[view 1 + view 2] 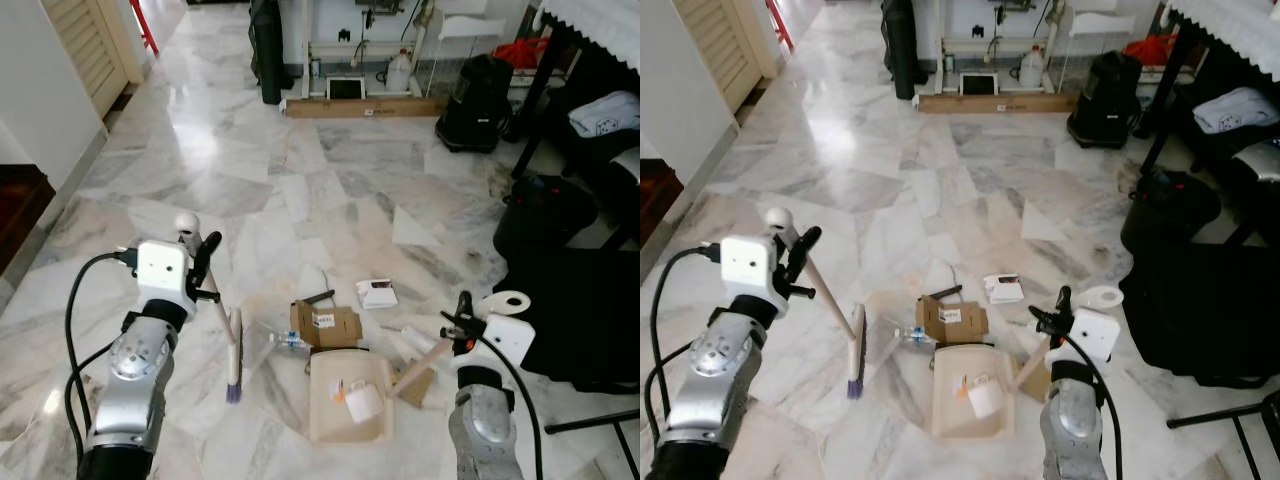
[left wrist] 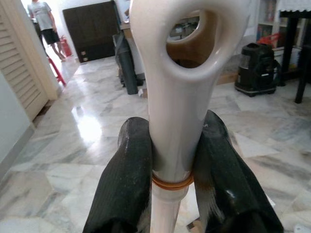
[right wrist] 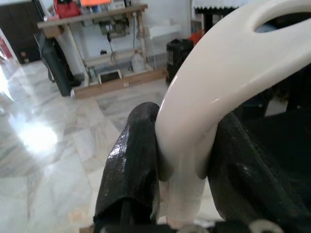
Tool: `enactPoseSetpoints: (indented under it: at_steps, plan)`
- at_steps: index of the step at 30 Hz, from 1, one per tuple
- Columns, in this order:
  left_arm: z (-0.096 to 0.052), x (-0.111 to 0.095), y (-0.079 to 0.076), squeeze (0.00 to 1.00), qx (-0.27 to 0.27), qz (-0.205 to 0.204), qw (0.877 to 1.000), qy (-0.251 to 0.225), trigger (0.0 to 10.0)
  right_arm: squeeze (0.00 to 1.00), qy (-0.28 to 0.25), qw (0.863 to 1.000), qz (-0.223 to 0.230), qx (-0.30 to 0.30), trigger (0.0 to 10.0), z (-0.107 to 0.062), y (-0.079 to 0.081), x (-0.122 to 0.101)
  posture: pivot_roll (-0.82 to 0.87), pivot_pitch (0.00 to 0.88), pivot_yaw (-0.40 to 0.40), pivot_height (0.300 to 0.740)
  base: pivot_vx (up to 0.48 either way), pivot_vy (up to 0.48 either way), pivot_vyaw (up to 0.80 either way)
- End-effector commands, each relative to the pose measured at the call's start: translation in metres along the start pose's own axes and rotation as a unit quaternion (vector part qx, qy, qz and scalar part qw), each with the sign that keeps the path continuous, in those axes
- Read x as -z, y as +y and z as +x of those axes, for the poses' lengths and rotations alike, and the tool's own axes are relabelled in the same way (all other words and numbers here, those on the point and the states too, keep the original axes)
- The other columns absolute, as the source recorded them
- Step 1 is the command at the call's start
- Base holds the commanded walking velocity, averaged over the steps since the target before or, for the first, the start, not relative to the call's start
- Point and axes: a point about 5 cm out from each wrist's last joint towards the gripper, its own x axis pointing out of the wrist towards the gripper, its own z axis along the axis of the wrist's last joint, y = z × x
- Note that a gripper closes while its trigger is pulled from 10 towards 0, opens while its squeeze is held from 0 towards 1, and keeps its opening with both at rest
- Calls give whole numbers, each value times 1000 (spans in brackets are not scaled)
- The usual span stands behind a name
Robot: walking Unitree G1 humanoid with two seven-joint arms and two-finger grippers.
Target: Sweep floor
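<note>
My left gripper [image 1: 203,262] is shut on the cream handle of a small broom [image 1: 217,312]; its purple bristles [image 1: 233,385] touch the marble floor at lower left of centre. In the left wrist view both black fingers [image 2: 127,179] clamp the handle [image 2: 177,97] below its hanging loop. My right gripper [image 1: 462,322] is shut on the handle of a cream dustpan [image 1: 347,400], which lies flat on the floor holding a white cup and paper bits. Its fingers [image 3: 131,165] pinch the dustpan handle [image 3: 204,107]. Litter lies ahead of the pan: a cardboard box [image 1: 325,325], a plastic bottle [image 1: 287,341], a white packet [image 1: 377,293].
A black vacuum [image 1: 475,105] and a long cardboard box [image 1: 365,107] stand at the far wall under a table. Dark furniture and bags [image 1: 565,270] crowd the right side. A louvred door [image 1: 85,45] and a wall are at left. A person [image 2: 44,24] stands far back.
</note>
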Motion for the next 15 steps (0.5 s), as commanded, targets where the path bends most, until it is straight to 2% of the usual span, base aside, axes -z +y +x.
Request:
enactPoseSetpoints:
  at_steps: [1,15]
  plan:
    - [0,-7,0,0,-3,13,1000,-26,10000,0,-14,1000,15,2,10000,3,2,-8,110,0,24,740,0,0,0]
    - [-3,-1,-5,0,-22,11,999,-29,10000,0,-29,999,43,-4,10000,17,13,-30,112,0,10,740,0,0,0]
